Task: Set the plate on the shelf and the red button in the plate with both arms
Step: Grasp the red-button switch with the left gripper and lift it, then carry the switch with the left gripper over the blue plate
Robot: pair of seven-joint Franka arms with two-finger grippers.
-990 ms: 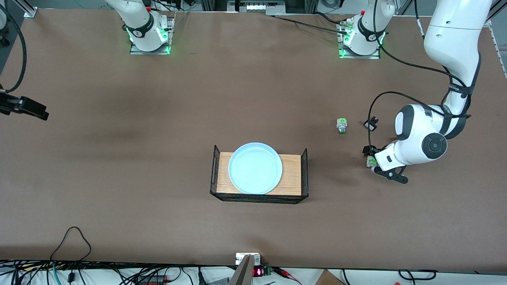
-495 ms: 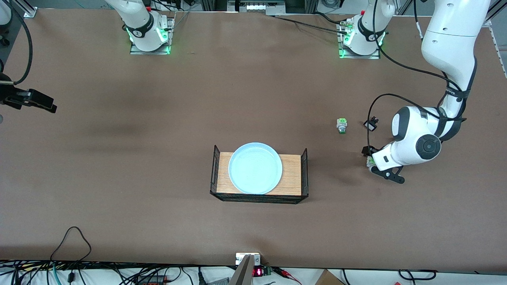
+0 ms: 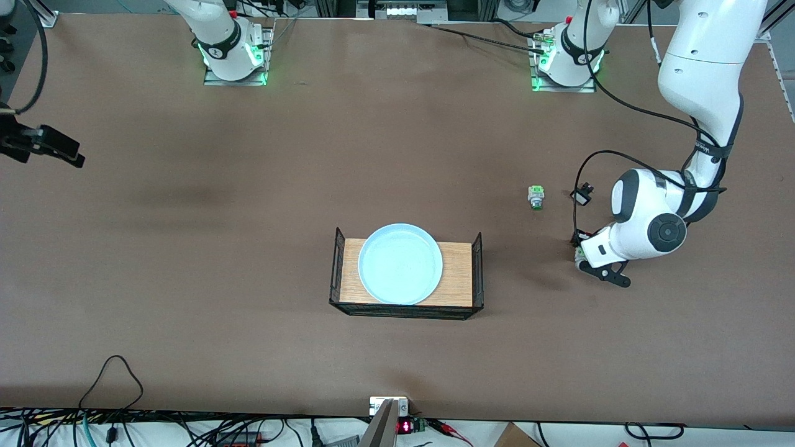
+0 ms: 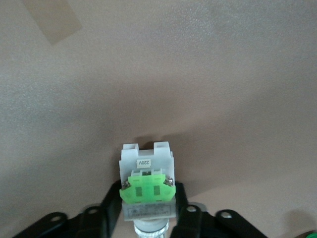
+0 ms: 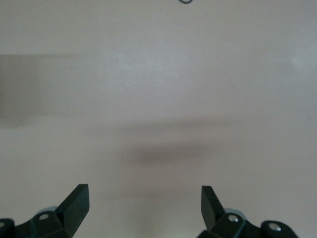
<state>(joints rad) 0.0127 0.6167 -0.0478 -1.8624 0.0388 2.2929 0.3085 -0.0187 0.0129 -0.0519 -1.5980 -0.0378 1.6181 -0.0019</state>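
Since a second ago the left gripper (image 3: 582, 256) has drifted slightly toward the middle of the table, carrying the red button (image 3: 581, 253), while the right gripper (image 3: 46, 146) has moved along the table's edge at the right arm's end. From the front, the plate (image 3: 400, 264) lies flat on a wooden tray (image 3: 456, 273) with black wire ends, and a second button unit (image 3: 536, 197) sits on the table, farther from the camera than the left gripper. At the left wrist, the fingers (image 4: 111, 208) clamp the red button (image 4: 146, 188) by its sides; its long axis runs straight out from the gripper, white end outermost. At the right wrist, the right gripper (image 5: 143, 201) is spread wide and holds nothing, over bare table.
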